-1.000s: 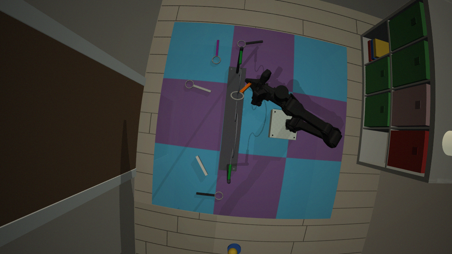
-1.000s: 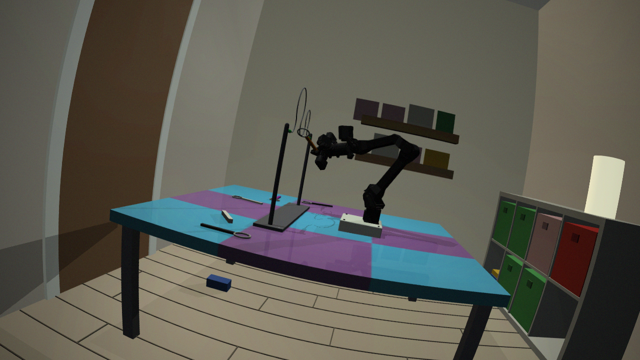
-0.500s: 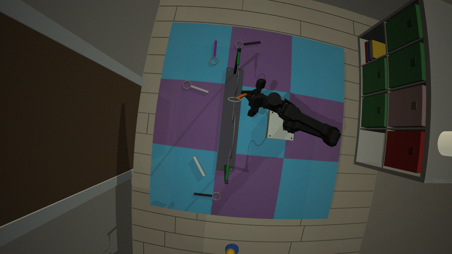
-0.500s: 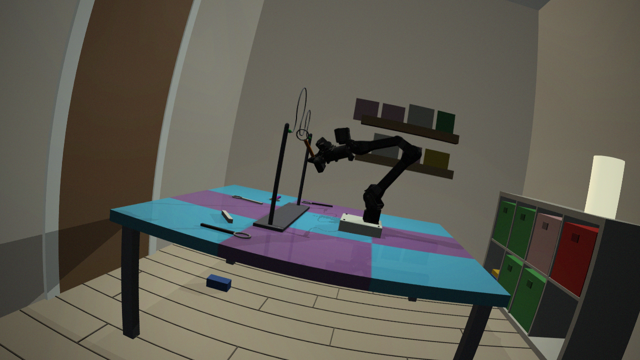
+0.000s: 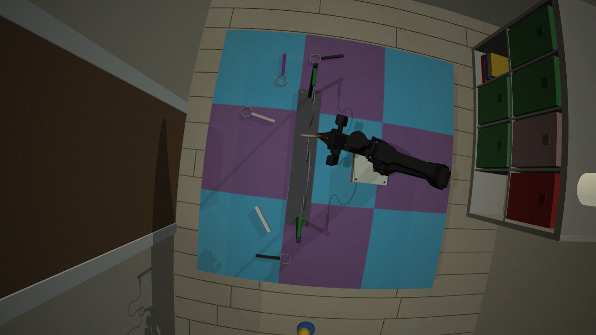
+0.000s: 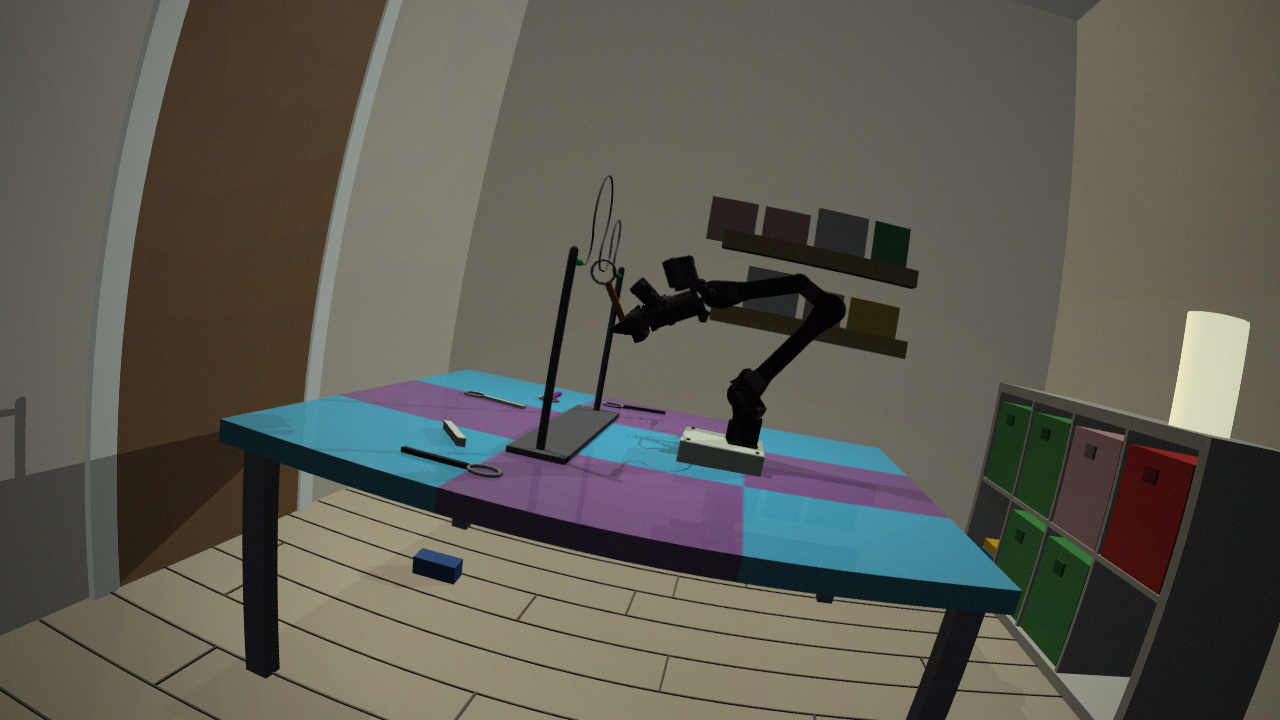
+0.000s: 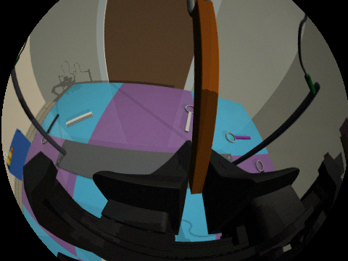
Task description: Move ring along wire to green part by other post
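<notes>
Gripper (image 5: 320, 135) (image 6: 617, 328) (image 7: 193, 144) nearly closed, you have the lower end of the orange handle (image 5: 323, 136) (image 6: 614, 300) (image 7: 206, 72) pinched between its fingers. Seen from the top, your ring (image 5: 307, 135) (image 6: 592, 272) (image 7: 191, 7) is between the two posts, nearer the one toward the counter's (image 5: 408, 250) (image 6: 850, 537) (image 7: 152, 119) upper edge than the one toward its lower edge. It's up in the air over the dark base plate (image 5: 298, 166) (image 6: 563, 434) (image 7: 116, 156), away from both green parts.

Your handle's long axis is tilted in the exterior view: the ring end points up and toward the counter's left edge as the top view has it, with the gripped end lower. From the top, that axis runs nearly straight across the counter, left to right, and the ring shows almost edge-on (a thin sliver, so look closely). You can see the wire (image 5: 308, 175) (image 6: 594, 214) (image 7: 299, 40) crossing it; it appears to run through the ring, but you can't tell whether they touch. In your wrist view, the handle stands almost upright, ring end at the top.
</notes>
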`<state>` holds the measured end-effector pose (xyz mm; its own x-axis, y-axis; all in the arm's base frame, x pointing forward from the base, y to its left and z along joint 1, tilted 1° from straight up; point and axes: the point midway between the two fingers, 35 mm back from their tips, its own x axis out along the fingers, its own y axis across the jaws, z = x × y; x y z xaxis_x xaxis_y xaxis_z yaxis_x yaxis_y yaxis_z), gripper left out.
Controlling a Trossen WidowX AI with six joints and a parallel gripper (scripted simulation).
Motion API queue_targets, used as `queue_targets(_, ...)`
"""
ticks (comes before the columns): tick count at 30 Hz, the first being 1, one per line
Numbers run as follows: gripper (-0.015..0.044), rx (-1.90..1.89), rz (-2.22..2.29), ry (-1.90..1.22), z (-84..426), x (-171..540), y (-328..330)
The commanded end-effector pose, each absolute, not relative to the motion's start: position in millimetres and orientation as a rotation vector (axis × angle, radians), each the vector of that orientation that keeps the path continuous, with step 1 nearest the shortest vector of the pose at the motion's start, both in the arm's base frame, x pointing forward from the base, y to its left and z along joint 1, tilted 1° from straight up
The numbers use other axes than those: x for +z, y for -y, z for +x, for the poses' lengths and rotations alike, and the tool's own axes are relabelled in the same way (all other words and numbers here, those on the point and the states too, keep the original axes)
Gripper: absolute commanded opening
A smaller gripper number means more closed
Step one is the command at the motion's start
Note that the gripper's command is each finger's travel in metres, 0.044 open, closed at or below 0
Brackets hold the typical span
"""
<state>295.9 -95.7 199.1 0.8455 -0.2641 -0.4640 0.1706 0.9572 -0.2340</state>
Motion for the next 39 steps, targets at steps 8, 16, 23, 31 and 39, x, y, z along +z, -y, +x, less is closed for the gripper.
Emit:
queue_targets(8,-0.015,-0.205,-0.064,-0.515,297,199,73)
queue_targets(16,-0.015,-0.194,-0.019,-0.516,298,199,60)
queue_targets(23,-0.015,-0.188,0.002,-0.516,299,199,50)
queue_targets(31,-0.015,-0.18,0.031,-0.515,299,199,39)
queue_targets(39,-0.015,-0.164,0.09,-0.516,300,200,25)
